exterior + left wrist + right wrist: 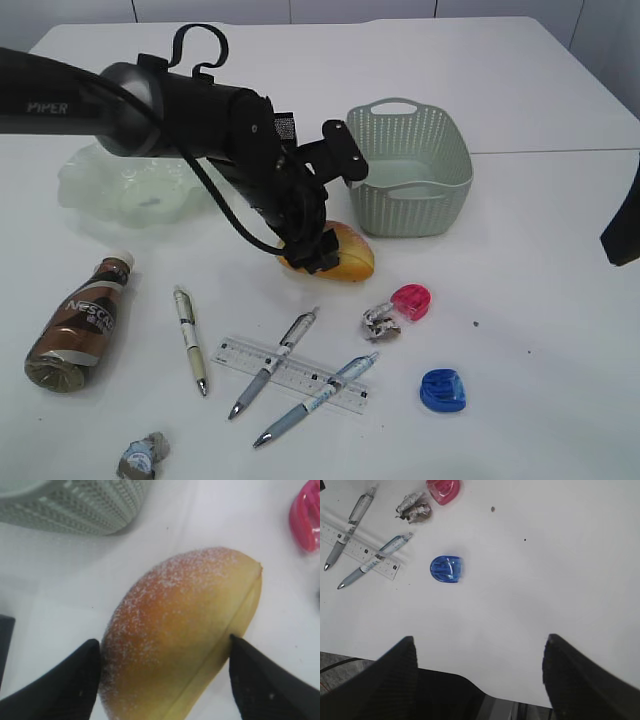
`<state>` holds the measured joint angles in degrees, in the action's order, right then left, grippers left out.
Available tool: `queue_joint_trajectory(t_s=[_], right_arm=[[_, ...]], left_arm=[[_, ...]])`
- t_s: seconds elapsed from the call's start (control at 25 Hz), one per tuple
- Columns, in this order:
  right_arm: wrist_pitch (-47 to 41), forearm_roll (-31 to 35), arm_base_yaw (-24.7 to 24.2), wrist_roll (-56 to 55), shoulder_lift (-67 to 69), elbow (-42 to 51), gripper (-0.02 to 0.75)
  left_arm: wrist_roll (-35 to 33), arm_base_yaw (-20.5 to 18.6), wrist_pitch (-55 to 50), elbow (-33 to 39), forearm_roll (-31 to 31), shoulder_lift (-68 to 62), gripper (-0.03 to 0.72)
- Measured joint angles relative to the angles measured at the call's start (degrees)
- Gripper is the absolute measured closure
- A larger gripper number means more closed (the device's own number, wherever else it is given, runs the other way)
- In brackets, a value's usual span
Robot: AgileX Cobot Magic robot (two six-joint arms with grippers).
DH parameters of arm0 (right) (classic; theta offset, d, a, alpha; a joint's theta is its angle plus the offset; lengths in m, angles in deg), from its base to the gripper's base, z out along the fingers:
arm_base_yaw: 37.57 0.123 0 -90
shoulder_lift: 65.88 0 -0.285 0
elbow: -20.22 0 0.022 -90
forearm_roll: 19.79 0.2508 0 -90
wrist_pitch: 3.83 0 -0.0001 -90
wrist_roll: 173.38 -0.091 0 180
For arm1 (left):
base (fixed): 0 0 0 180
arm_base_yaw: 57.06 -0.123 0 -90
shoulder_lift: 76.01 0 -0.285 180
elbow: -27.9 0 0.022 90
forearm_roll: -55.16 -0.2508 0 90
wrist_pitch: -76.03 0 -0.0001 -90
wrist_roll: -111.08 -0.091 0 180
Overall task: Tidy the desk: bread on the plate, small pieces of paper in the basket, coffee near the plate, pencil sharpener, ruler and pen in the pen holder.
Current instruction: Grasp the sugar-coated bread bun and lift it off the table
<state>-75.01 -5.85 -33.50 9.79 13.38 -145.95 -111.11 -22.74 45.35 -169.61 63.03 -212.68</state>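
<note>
Crumpled paper scrap is seen at desk front edge, w/ Nescafe coffee bottle lying left. Bread is straddled by left gripper, jaws spread wide, a finger at each side, just beside basket. Right gripper is held open above bare desk, nothing gripped.

I see a golden-orange bread dusted white, a sage-green perforated basket, pink and blue sharpeners, on a white worktop.
</note>
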Motion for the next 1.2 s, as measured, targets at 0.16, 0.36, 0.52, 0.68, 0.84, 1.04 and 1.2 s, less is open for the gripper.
queue_joint_trajectory(t_s=[0.16,0.36,0.52,0.68,0.84,1.04,1.2], right_arm=[[0.0,0.0,0.0,0.0,0.0,0.0,0.169],[0.0,0.0,0.0,0.0,0.0,0.0,0.169],[0.0,0.0,0.0,0.0,0.0,0.0,0.169],[0.0,-0.2,0.0,0.1,0.0,0.0,0.169],[0.0,-0.3,0.0,0.1,0.0,0.0,0.169],[0.0,-0.3,0.0,0.1,0.0,0.0,0.169],[0.0,-0.3,0.0,0.1,0.0,0.0,0.169]], left_arm=[[0.0,0.0,0.5,-0.2,0.2,-0.6,0.105],[0.0,0.0,0.7,-0.4,0.6,-1.0,0.138],[0.0,0.0,0.8,-0.7,0.9,-1.3,0.266],[0.0,0.0,0.7,-0.8,1.2,-1.4,0.431],[0.0,0.0,0.4,-0.9,1.2,-1.5,0.512],[0.4,0.0,0.0,-0.9,1.2,-1.2,0.533],[3.3,0.0,-3.4,-0.7,0.8,0.2,0.536]])
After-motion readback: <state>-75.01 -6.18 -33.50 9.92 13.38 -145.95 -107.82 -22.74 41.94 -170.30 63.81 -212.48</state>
